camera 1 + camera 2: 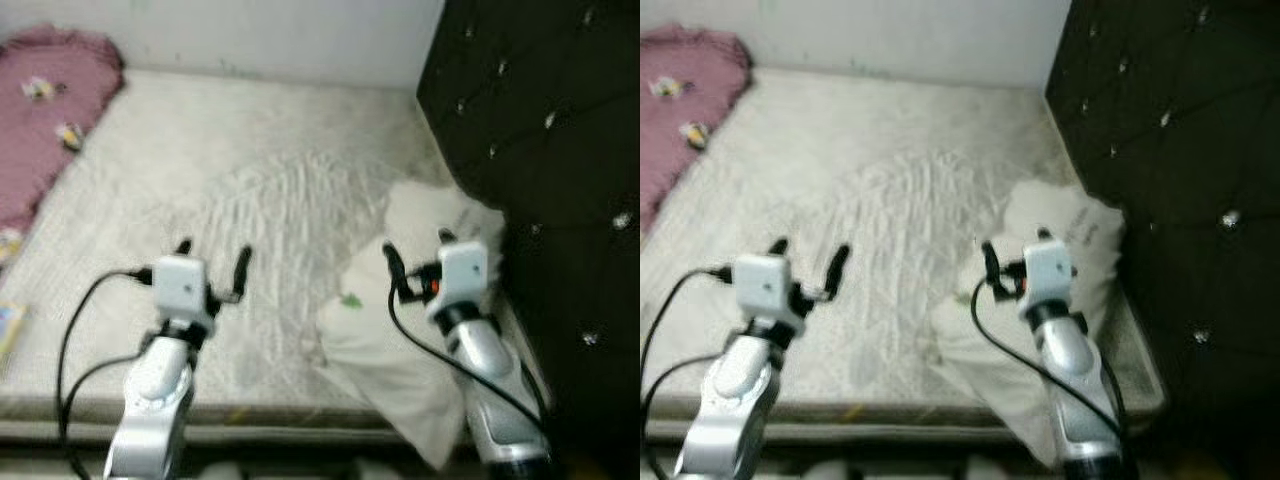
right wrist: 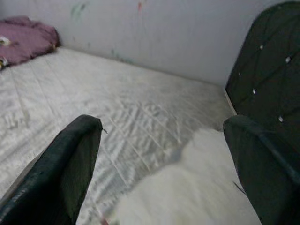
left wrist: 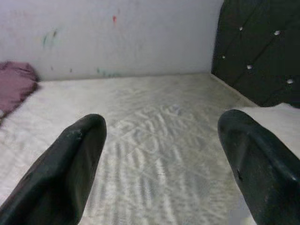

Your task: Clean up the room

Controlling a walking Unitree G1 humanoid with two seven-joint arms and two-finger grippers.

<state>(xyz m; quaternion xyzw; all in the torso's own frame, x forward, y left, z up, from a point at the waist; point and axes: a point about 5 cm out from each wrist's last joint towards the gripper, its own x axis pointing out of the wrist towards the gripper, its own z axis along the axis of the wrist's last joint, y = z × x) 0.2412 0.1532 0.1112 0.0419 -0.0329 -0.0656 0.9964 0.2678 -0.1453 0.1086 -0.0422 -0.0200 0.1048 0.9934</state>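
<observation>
pillow [image 1: 400, 340], white and crumpled, lies at the bed's near right corner, leaning against the dark tufted headboard [image 1: 550, 150] and hanging partly over the mattress edge. right gripper [image 1: 418, 258] hovers high above the pillow, its two black fingers [image 2: 70, 168] spread wide apart and holding nothing; the right wrist view shows the pillow's white cloth directly below them. left gripper [image 1: 213, 258] hangs over the bare, wrinkled mattress [image 1: 250, 180] to the left of the pillow, well apart from it, fingers likewise spread and empty. black cables loop from both silver arms. pink blanket [image 1: 45, 110] is bunched at the far left corner of the bed, with a few small pale patches on it that are too blurred to tell. pale wall [image 3: 126, 33] behind the bed carries faint coloured smudges.
</observation>
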